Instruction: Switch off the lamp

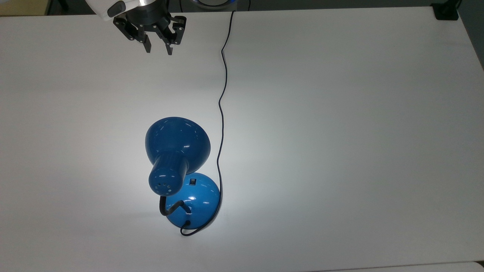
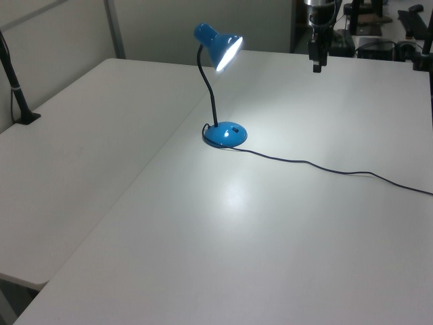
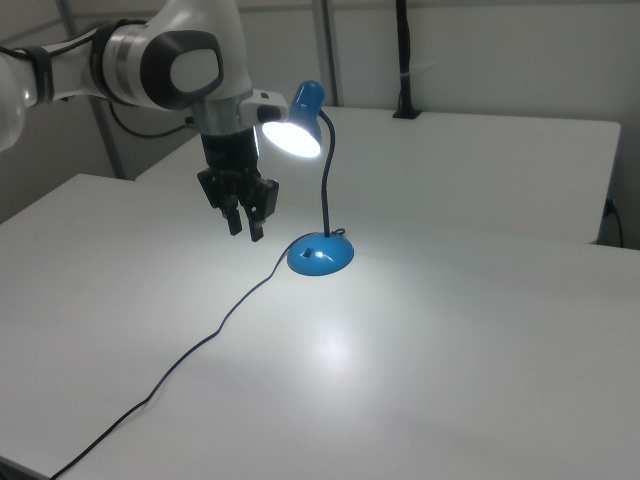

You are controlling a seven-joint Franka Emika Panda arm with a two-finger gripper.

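lamp (image 1: 177, 172) on table (image 1: 340, 113) | cord (image 1: 222, 113) just right of it in the top view | gripper (image 1: 158, 50) well above

A large white table (image 1: 340, 113) takes up most of the scene, its matte top brightest in a pool of light near the middle. In the left view a second white table (image 2: 74, 135) stands flush against it, a seam running between them. A black clamp mount (image 2: 20, 101) with an upright post grips that table's far edge. Plain grey partition walls (image 3: 500, 55) with metal uprights stand behind.
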